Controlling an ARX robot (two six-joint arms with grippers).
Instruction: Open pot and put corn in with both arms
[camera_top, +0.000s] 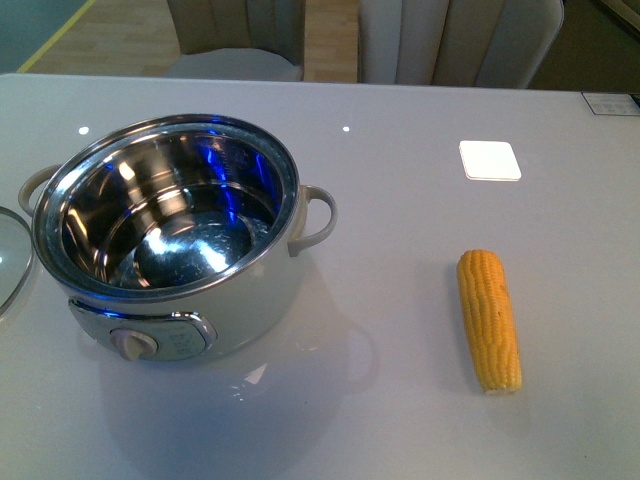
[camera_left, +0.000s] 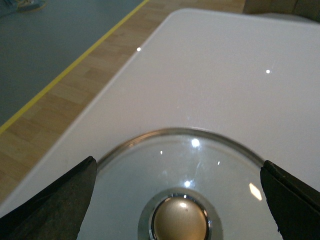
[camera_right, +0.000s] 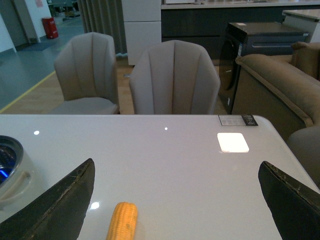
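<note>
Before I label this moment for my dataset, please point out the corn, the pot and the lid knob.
corn (camera_top: 489, 320): front view, middle of the cob.
pot (camera_top: 255, 300): front view, white outer wall below the rim.
lid knob (camera_left: 180, 219): left wrist view, top of the golden knob.

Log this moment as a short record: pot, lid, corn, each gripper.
pot: uncovered, empty steel inside, on the table
lid: glass, flat on the table, left of the pot
corn: lying on the table, right of the pot, apart from it
left gripper: open, the lid's knob showing between its fingers
right gripper: open, empty, corn ahead of it
</note>
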